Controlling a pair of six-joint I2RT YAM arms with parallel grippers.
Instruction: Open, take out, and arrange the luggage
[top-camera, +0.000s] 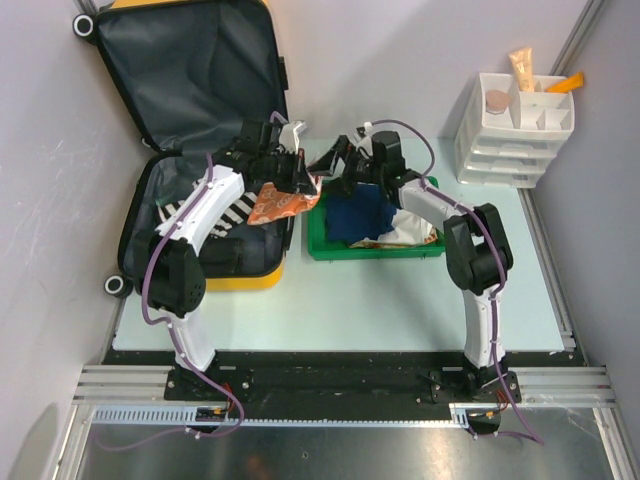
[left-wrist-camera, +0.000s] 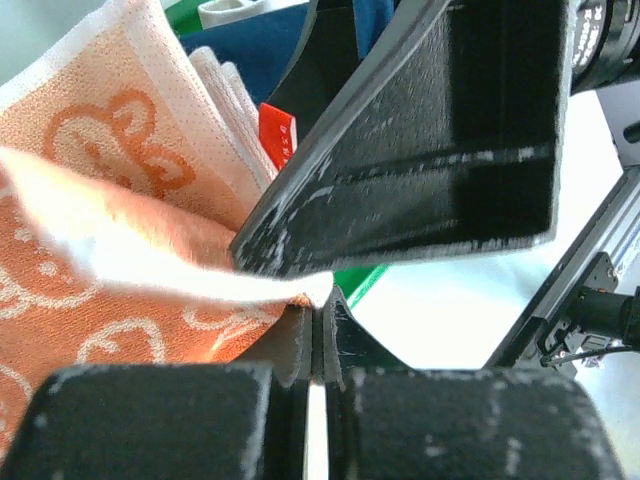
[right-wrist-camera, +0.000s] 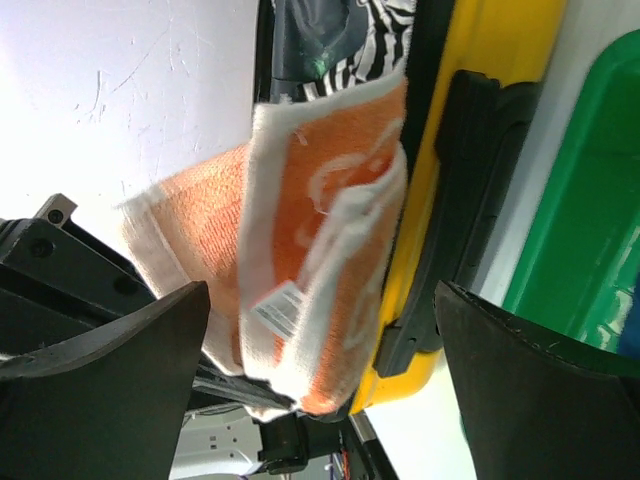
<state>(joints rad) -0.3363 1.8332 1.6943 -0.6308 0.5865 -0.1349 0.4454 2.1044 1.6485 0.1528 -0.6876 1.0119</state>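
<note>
The yellow luggage (top-camera: 262, 276) lies open at the left, its dark-lined lid (top-camera: 185, 70) upright at the back. My left gripper (top-camera: 292, 172) is shut on the edge of an orange towel with white cartoon print (top-camera: 274, 206) and holds it over the luggage's right rim. In the left wrist view the gripper (left-wrist-camera: 320, 335) pinches the towel (left-wrist-camera: 100, 200). My right gripper (top-camera: 335, 168) is open and empty, right beside the towel. In the right wrist view the towel (right-wrist-camera: 330, 230) hangs between its spread fingers (right-wrist-camera: 110, 370), with the luggage's yellow shell (right-wrist-camera: 490, 90) behind.
A green tray (top-camera: 322, 250) right of the luggage holds a blue cloth (top-camera: 360, 215) and a white cloth (top-camera: 415, 232). A zebra-striped item (top-camera: 235, 210) lies in the luggage. A white drawer organizer (top-camera: 515, 125) with small items stands at the back right.
</note>
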